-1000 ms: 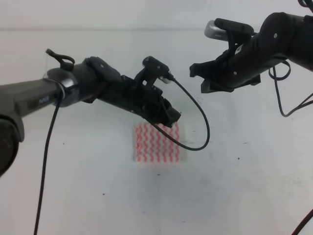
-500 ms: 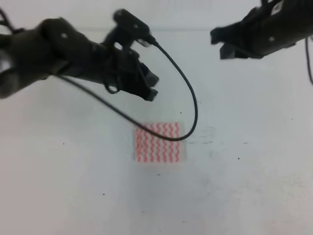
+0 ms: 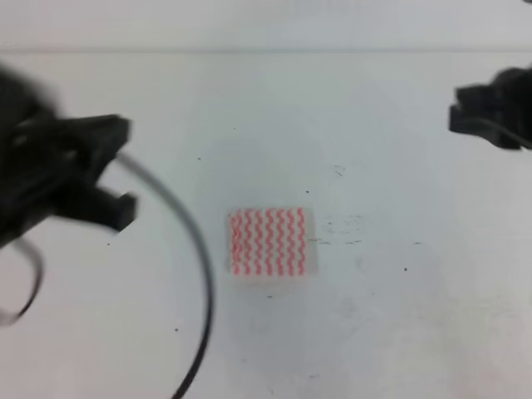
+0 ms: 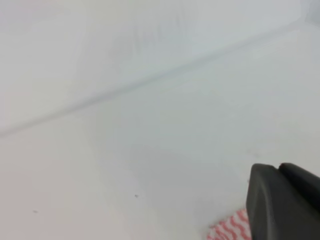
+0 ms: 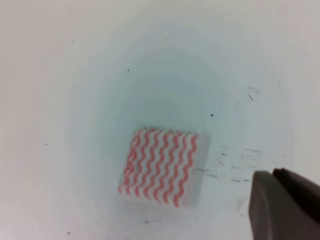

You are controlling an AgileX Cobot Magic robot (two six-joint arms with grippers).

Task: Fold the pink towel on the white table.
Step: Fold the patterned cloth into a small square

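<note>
- Black, blurred left gripper at the left edge of the high view, well apart from the towel; its fingers are together, so the jaws look shut and hold nothing. A dark cable loops down from it.
- Pink towel lies flat near the middle of the white table, a small, near-square pad with wavy pink-red and white stripes.
- A paler band along its right edge suggests layers stacked; judged already folded, or close to it.
- Handling, as a judgement: thin, soft, light cloth, limp when lifted, likely to slide on the matte top. Best pinched at a corner or free edge.
- Tabletop is plain and matte, with dark specks and faint scuffs just right of the towel.
- Right gripper sits at the far right edge, clear of the towel; whether its jaws are parted cannot be told.
</note>
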